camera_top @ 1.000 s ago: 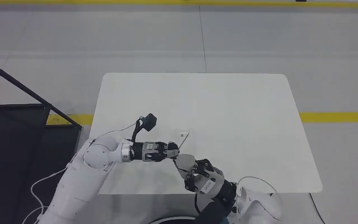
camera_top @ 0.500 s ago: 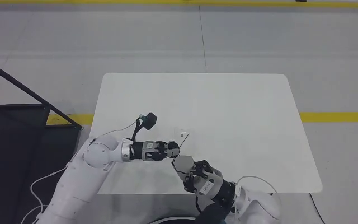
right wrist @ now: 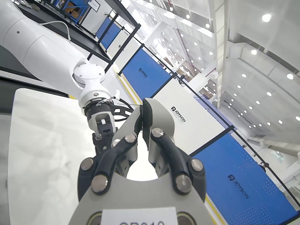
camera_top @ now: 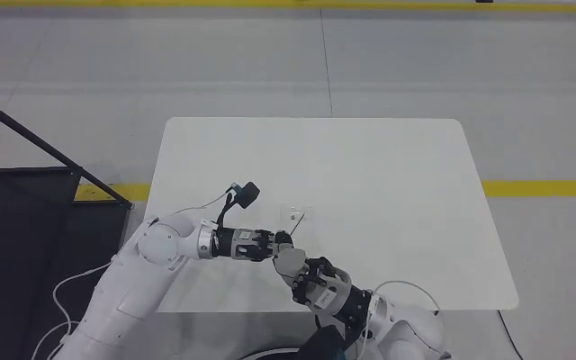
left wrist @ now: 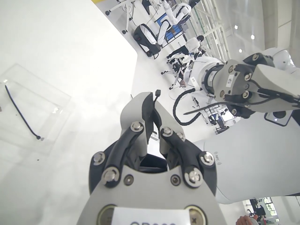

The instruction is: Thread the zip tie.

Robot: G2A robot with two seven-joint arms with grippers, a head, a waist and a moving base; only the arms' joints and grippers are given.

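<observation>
Reference is the clear bag (camera_top: 292, 218), which lies flat on the white desk (camera_top: 387, 180).

Left gripper (left wrist: 152, 104) is off the bag's near side, just beside it and raised above the desk. Its fingers are pinched narrow on the zip tie (left wrist: 158, 93). The square head sticks out past the fingertips and the band runs back between the pads.

Right gripper (right wrist: 142, 118) is a bit further from the bag on that same near side, tip to tip with the left one. The two are nearly touching in the top view. It's clamped narrow on a thin black pointed strap (left wrist: 204, 109), whose free tip aims toward the tie's head and stops short of it, so there's still a gap. Can't tell whether that strap is the tail of the same tie; the link between them is hidden.

Inside the bag there's a second zip tie (left wrist: 20, 111), lying straight and flat, well apart from both grippers.
</observation>
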